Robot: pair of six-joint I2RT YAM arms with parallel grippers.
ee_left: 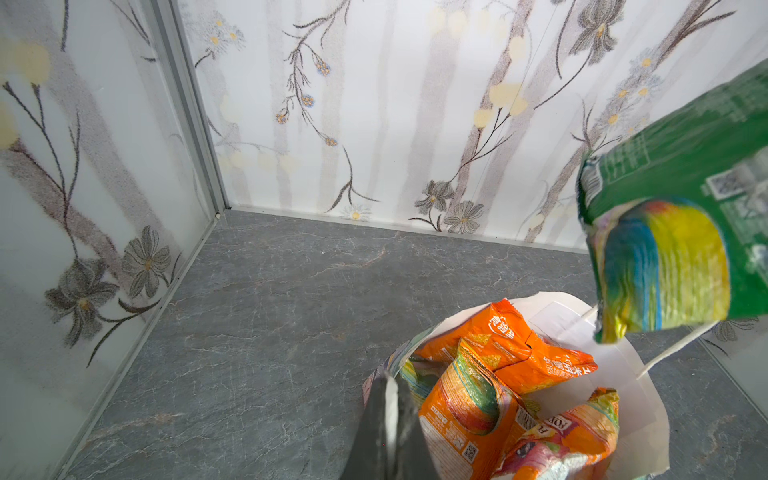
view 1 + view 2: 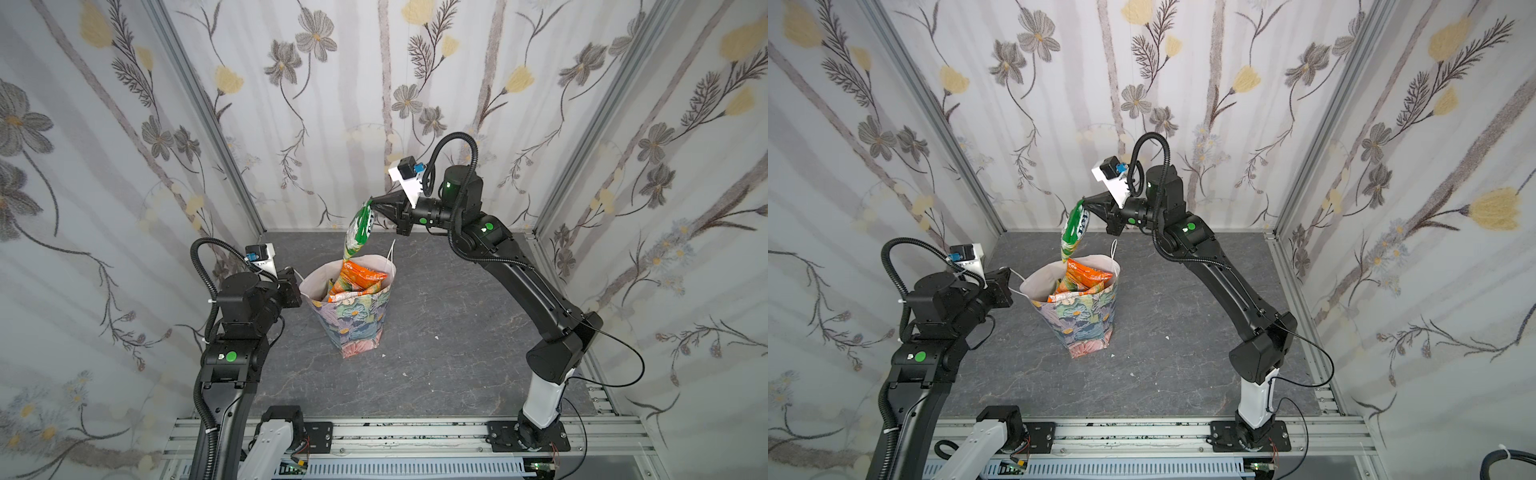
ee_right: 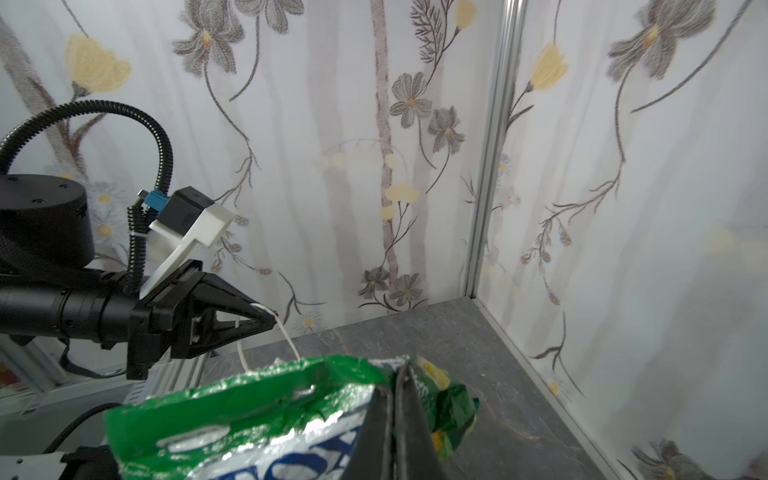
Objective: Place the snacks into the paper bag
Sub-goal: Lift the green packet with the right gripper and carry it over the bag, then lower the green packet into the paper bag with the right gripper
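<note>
The paper bag stands upright and open mid-floor, floral outside, white inside. Several orange snacks poke out of its mouth. My left gripper is shut on the bag's white cord handle at the left rim. My right gripper is shut on the top edge of a green snack packet. It hangs just above the bag's far rim.
Flowered walls close in the grey stone floor on three sides. The bag's other cord handle stands up at the far rim. Small white crumbs lie right of the bag. An aluminium rail with both arm bases runs along the front.
</note>
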